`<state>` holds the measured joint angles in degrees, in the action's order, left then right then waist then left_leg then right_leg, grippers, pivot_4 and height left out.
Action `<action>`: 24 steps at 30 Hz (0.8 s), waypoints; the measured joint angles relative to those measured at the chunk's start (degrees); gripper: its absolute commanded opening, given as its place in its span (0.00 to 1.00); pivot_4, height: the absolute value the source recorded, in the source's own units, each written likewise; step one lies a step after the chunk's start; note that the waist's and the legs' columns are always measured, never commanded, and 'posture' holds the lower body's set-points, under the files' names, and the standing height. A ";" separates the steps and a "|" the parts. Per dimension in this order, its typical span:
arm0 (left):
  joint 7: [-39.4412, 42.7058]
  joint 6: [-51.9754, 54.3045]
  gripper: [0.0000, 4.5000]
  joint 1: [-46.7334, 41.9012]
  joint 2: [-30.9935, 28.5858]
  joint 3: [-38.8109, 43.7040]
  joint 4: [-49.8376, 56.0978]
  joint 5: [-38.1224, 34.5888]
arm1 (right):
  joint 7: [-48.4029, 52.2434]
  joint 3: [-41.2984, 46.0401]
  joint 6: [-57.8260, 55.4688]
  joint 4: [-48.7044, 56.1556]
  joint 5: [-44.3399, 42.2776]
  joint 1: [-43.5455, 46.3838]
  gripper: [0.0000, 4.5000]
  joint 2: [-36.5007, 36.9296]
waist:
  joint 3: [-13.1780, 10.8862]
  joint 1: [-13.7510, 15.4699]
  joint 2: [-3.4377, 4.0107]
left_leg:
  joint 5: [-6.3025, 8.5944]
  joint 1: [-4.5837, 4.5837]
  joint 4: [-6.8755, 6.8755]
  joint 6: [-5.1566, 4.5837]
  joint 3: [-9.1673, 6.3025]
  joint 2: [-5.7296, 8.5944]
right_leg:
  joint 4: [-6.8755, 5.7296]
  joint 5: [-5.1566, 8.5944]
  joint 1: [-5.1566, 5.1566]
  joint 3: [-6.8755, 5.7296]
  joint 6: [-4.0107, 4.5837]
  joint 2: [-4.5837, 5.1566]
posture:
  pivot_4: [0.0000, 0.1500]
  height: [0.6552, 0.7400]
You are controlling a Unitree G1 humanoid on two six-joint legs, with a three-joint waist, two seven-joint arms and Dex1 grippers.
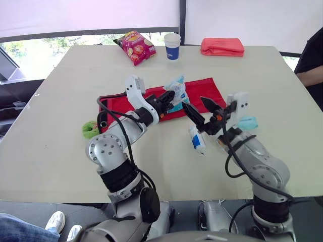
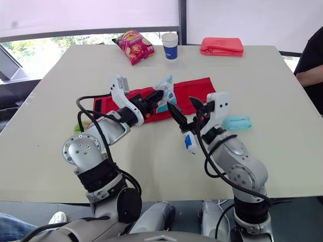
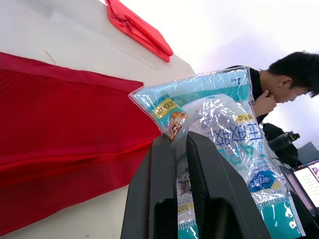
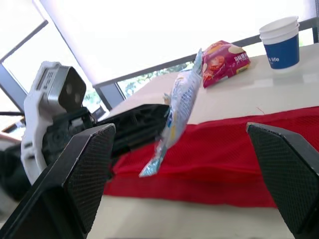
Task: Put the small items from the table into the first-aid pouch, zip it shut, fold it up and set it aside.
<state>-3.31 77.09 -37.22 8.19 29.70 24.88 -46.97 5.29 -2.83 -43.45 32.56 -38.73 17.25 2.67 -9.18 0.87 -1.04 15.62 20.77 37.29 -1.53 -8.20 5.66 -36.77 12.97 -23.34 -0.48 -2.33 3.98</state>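
The red first-aid pouch (image 1: 202, 91) lies flat in the middle of the table. Just above its near edge my left gripper (image 1: 170, 97) is shut on a clear blue-printed packet (image 1: 178, 89), which stands upright between the fingers (image 3: 162, 184). My right gripper (image 1: 194, 104) hovers open a little to the right of that packet, its fingers (image 4: 84, 169) spread wide and holding nothing. Below it a small white and blue tube (image 1: 197, 139) lies on the table. A teal packet (image 1: 248, 122) rests beside my right wrist. A green item (image 1: 91, 129) sits at the pouch's left end.
At the far edge are a snack bag (image 1: 135, 47), a paper cup (image 1: 172, 46) and a folded red cloth (image 1: 222, 46). A person (image 1: 312, 63) sits at the right side of the table (image 1: 55, 151).
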 measured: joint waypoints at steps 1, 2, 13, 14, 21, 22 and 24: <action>-0.98 -0.86 0.01 0.00 0.00 -0.06 -0.19 -1.39 | -0.50 0.10 -0.03 -0.93 0.01 0.03 1.00 -0.47 | 0.00 -0.06 0.00 | -0.01 -0.01 0.00 -0.02 0.03 0.00 | 0.00 -0.01 -0.01 0.03 0.00 -0.02 | 1.00 0.99; -1.37 -1.37 0.01 0.00 0.00 -0.12 -0.39 -2.08 | -0.66 0.26 -0.03 -1.42 0.03 0.07 1.00 -0.59 | 0.00 -0.08 0.00 | -0.02 -0.01 0.00 -0.04 0.03 0.00 | 0.00 -0.02 -0.01 0.03 0.02 -0.03 | 1.00 0.99; -5.50 -6.10 0.00 2.70 0.15 -5.12 -1.82 -11.95 | -0.18 0.36 2.38 -4.46 0.87 2.20 0.69 -2.07 | 0.00 -0.17 0.00 | -0.08 0.00 -0.07 -0.13 0.14 -0.05 | 0.00 -0.12 -0.10 0.16 0.19 -0.11 | 1.00 0.99; -5.88 -6.59 0.00 3.66 0.39 -5.55 -1.82 -12.82 | -0.08 0.39 2.87 -4.63 1.23 2.20 0.55 -2.09 | 0.00 -0.14 0.01 | -0.08 0.00 -0.07 -0.13 0.14 -0.05 | 0.00 -0.13 -0.10 0.16 0.20 -0.14 | 1.00 0.99; -7.19 -8.93 0.00 4.59 -0.69 -7.54 -1.89 -15.30 | 1.08 -0.14 4.87 -4.75 2.06 2.77 0.01 -2.65 | 0.00 -0.14 0.00 | -0.09 0.00 -0.06 -0.11 0.15 -0.11 | 0.00 -0.14 -0.10 0.16 0.21 -0.19 | 1.00 0.99; -7.35 -9.20 0.00 4.74 -0.94 -7.75 -1.89 -15.67 | 1.21 -0.16 4.96 -4.77 2.11 2.77 0.01 -2.65 | 0.00 -0.14 0.00 | -0.09 0.00 -0.07 -0.11 0.15 -0.11 | 0.00 -0.15 -0.10 0.17 0.23 -0.19 | 1.00 0.99; -7.67 -9.55 0.00 4.99 -1.35 -8.01 -1.89 -16.34 | 1.60 -0.17 5.02 -4.88 2.20 2.77 0.01 -2.61 | 0.00 -0.14 0.01 | -0.09 0.00 -0.07 -0.12 0.15 -0.11 | 0.01 -0.15 -0.11 0.17 0.23 -0.19 | 1.00 0.99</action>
<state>-10.98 67.54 -32.24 6.84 21.68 22.99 -63.30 6.88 -3.00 -38.44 27.68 -36.53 20.02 0.06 -9.19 0.73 -1.04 15.53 20.77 37.22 -1.65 -8.05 5.55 -36.77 12.82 -23.45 -0.31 -2.10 3.79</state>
